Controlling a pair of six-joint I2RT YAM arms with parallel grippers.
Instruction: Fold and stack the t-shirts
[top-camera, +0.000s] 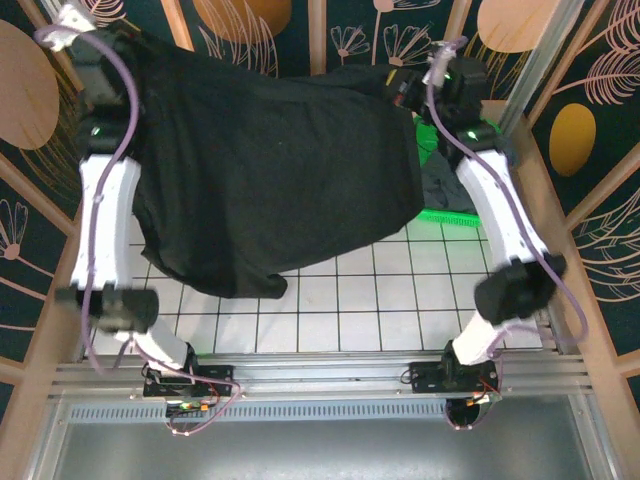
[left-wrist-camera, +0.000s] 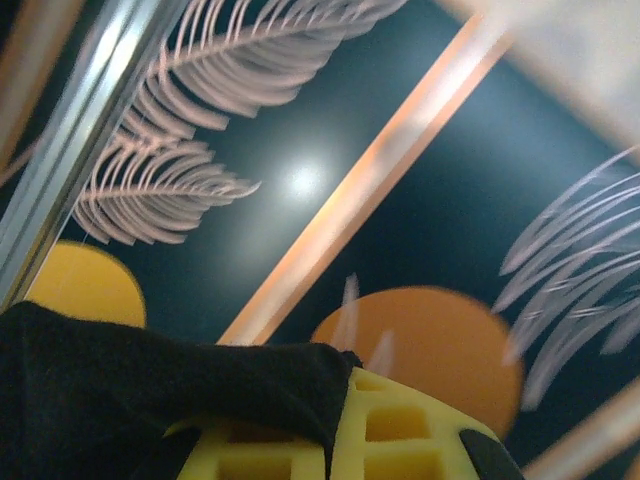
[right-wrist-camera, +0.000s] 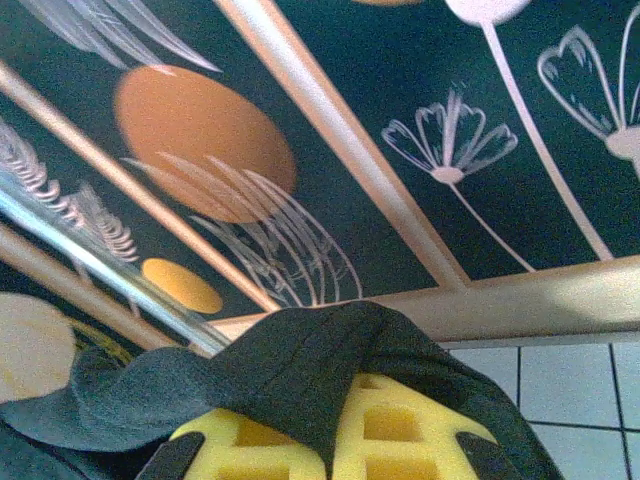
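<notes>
Black shirt (top-camera: 270, 170) spread above the table (top-camera: 400, 290)
Its top corners are clenched by the left gripper (left-wrist-camera: 335, 425) and the right gripper (right-wrist-camera: 335, 430).

A robot lab cell: aluminium frame (top-camera: 300, 372), white gridded tabletop (top-camera: 380, 300), printed botanical wall panels (top-camera: 600, 90)

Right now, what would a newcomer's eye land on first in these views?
The black t-shirt hangs spread wide in the air above the white gridded table, across the middle of the top view. The left jaws and the right jaws are shut on its far corners, with cloth bunched over the yellow fingers in the wrist views. Next comes the bright green basket at the far right, beside the right arm.
</notes>
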